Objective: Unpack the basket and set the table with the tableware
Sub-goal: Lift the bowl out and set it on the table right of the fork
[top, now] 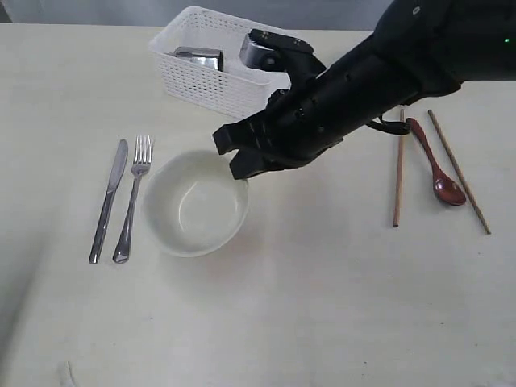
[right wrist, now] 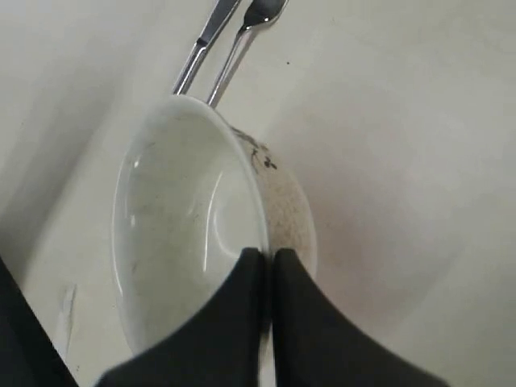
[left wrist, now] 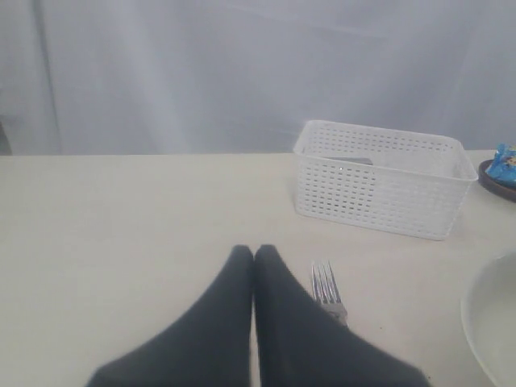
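Off-white bowl (top: 196, 203) at the middle of the table (top: 322, 306), basket-side rim pinched in the right gripper (top: 228, 157); knife (top: 109, 200) and fork (top: 133, 197) toward the left edge, white basket (top: 201, 81) by the far edge, chopsticks (top: 398, 169) flanking a wooden spoon (top: 439, 173) toward the right edge. From the left wrist: left gripper (left wrist: 254, 251) closed, above the table well short of the fork. From the right wrist: fingers (right wrist: 234, 322) together on the bowl's rim, one inside, one outside.
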